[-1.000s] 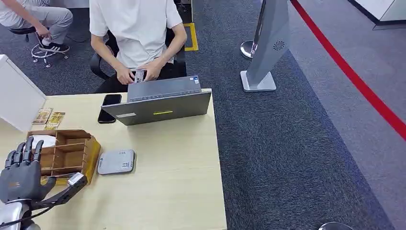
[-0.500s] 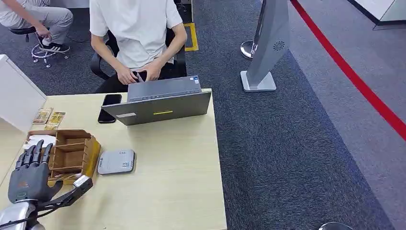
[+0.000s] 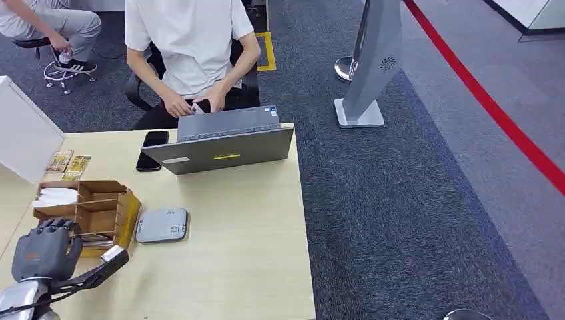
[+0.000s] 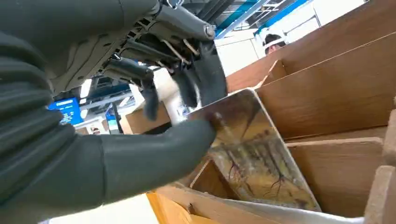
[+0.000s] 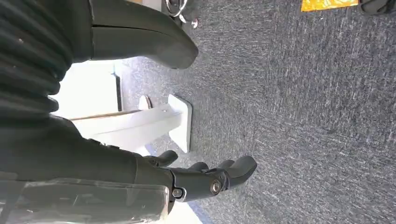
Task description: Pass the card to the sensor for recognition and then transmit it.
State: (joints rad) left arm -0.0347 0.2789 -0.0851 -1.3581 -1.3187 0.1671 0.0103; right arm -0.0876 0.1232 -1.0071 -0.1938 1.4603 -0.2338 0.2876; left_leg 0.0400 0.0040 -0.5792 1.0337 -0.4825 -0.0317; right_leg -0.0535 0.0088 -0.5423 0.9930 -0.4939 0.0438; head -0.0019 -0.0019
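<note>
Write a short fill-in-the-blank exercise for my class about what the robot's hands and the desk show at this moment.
1. The left hand pinches a ____ in the wooden organizer.
2. The grey sensor lies on the ____.
3. Behind the laptop sits a ____.
4. The right hand hangs over the ____.

Missing words: card; desk; person; carpet

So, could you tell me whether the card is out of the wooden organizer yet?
Not yet: the card stands tilted inside the organizer.
</note>
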